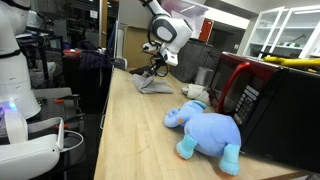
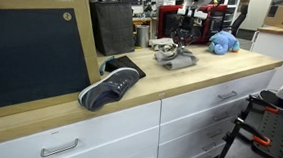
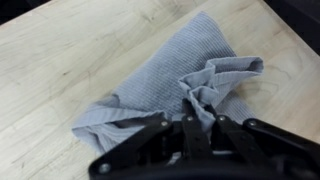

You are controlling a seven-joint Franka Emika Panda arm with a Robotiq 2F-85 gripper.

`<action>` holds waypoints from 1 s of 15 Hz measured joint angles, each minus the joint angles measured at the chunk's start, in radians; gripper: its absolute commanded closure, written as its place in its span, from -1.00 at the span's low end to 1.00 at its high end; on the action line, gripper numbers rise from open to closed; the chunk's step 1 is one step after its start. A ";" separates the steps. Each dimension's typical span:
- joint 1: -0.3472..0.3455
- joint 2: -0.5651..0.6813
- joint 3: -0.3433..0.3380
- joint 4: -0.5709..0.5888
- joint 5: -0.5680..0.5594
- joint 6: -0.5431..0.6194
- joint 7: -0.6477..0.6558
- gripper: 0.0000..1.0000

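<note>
Right up close in the wrist view, the gripper (image 3: 197, 122) sat low over the wooden counter (image 3: 60, 60), and its fingers were drawn in tight together, pinching a bunched fold of the grey cloth (image 3: 150, 85). The fold stood up crumpled just at the fingertips. The rest of the cloth trailed away flat across the wood, one corner pointing off toward the counter's bare part.

Stepping back to an exterior view, the arm leaned in from above, the gripper (image 1: 155, 68) right on the cloth (image 1: 155, 87), which lay partly flat and partly lifted in a little peak under the fingers.

Farther along that same counter, well apart from the cloth, a blue plush elephant (image 1: 207, 130) lay on its side, and just beside it stood a microwave (image 1: 255, 95) with a red frame.

Out the opposite way, an exterior view showed a dark shoe (image 2: 111, 85) resting at the counter's edge, next to a large dark panel with tan edges, with white drawers (image 2: 210, 104) below.
</note>
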 measured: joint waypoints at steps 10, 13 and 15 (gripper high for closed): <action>-0.025 0.184 -0.003 0.238 0.012 -0.016 0.201 0.94; -0.043 0.229 -0.002 0.313 0.036 -0.050 0.249 0.94; -0.059 0.252 -0.001 0.363 0.062 -0.080 0.272 0.94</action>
